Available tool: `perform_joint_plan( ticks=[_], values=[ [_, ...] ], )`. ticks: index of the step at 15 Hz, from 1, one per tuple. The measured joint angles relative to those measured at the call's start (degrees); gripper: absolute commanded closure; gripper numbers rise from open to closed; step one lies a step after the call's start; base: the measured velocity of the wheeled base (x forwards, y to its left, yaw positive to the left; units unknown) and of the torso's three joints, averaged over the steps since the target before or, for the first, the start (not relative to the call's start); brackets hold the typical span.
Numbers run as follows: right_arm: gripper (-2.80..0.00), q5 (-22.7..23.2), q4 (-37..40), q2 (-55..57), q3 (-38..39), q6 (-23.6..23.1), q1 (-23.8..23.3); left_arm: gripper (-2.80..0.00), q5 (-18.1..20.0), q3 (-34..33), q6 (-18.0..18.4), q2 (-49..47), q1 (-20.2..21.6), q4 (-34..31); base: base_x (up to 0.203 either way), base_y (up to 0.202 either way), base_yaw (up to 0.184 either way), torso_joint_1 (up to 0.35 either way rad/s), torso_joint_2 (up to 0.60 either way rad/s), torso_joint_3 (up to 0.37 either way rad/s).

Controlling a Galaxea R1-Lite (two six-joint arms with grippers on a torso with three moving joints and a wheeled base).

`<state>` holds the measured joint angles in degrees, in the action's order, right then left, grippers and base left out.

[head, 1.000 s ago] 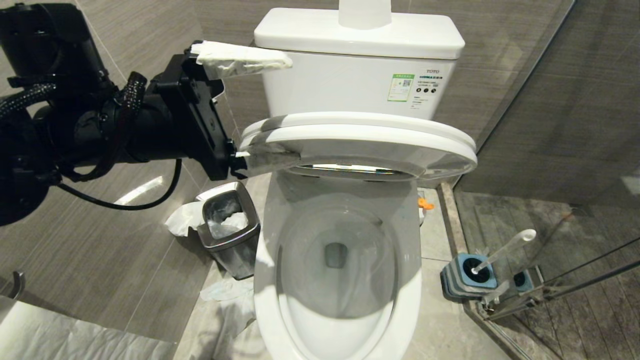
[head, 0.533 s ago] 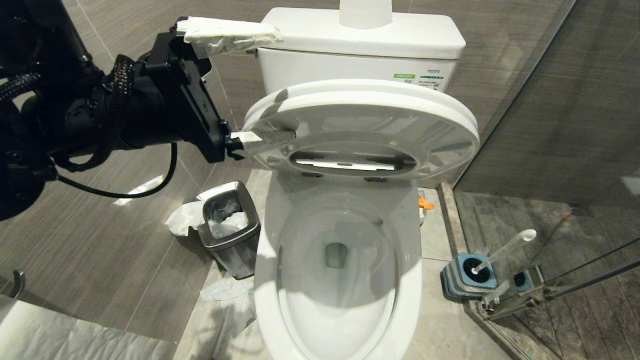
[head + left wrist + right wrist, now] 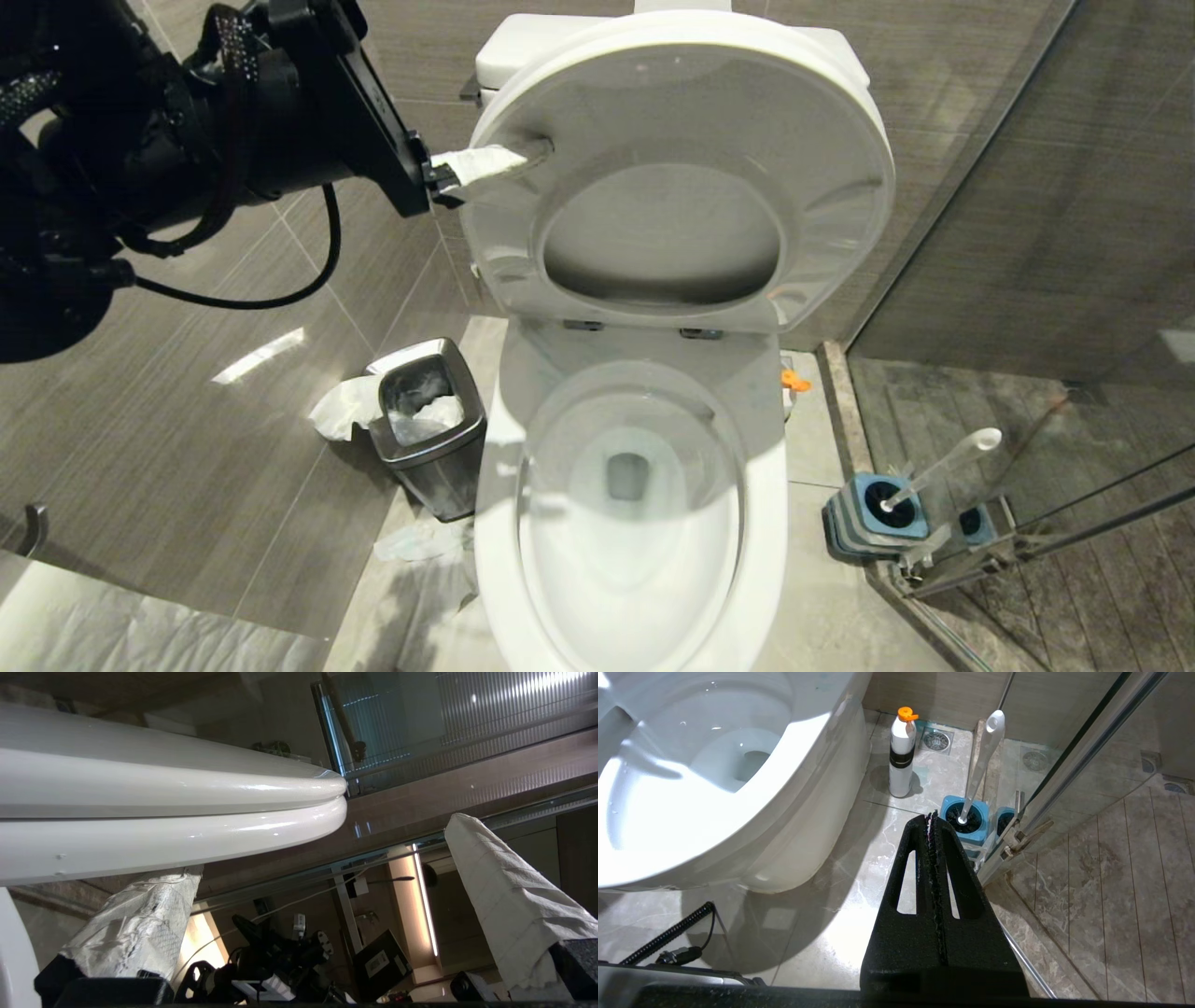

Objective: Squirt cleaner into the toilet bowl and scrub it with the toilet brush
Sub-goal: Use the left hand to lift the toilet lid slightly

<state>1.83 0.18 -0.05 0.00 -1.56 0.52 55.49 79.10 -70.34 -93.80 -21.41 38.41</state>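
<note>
The toilet bowl (image 3: 635, 523) lies open, white and glossy, with the seat and lid (image 3: 672, 168) tipped up almost against the tank. My left gripper (image 3: 326, 842) is open wide; one cloth-wrapped finger (image 3: 485, 163) presses under the seat's left edge, the other finger (image 3: 495, 891) stands free. The toilet brush (image 3: 943, 462) leans in its blue holder (image 3: 878, 509) on the floor at the right. A white bottle with an orange cap (image 3: 901, 758) stands beside the toilet. Faint turquoise marks of cleaner (image 3: 822, 687) show on the rim. My right gripper (image 3: 931, 814) hangs shut and empty near the holder.
A square steel waste bin (image 3: 429, 425) with tissue in it stands left of the toilet, and crumpled paper (image 3: 420, 541) lies on the floor. A glass shower partition (image 3: 1027, 280) with a metal rail closes the right side. A floor drain (image 3: 937, 740) sits behind the bottle.
The seat and lid have swung from partly raised to nearly upright. My left gripper has risen with them, its lower finger still under the seat's edge. The right arm has stayed still.
</note>
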Motion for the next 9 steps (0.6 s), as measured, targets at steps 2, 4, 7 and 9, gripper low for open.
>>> perform_joint_plan(
  ticks=[2, 4, 7, 9],
  values=[
    [0.0, 0.0, 0.0, 0.0, 0.0, 0.0, 0.0, -2.8, -1.4, 2.7, -0.8, -1.3, 0.1, 0.3, 0.0, 0.0, 0.0, 0.0, 0.0, 0.0],
    [0.0, 0.0, 0.0, 0.0, 0.0, 0.0, 0.0, -2.8, -2.5, 4.7, -0.8, -2.6, 0.1, 0.8, 0.0, 0.0, 0.0, 0.0, 0.0, 0.0],
    [0.0, 0.0, 0.0, 0.0, 0.0, 0.0, 0.0, -2.8, -3.0, 7.4, -0.7, -4.7, 0.2, 1.8, 0.0, 0.0, 0.0, 0.0, 0.0, 0.0],
    [0.0, 0.0, 0.0, 0.0, 0.0, 0.0, 0.0, -2.8, -4.7, 10.0, -0.7, -6.5, 0.0, 2.9, 0.0, 0.0, 0.0, 0.0, 0.0, 0.0]
  ],
)
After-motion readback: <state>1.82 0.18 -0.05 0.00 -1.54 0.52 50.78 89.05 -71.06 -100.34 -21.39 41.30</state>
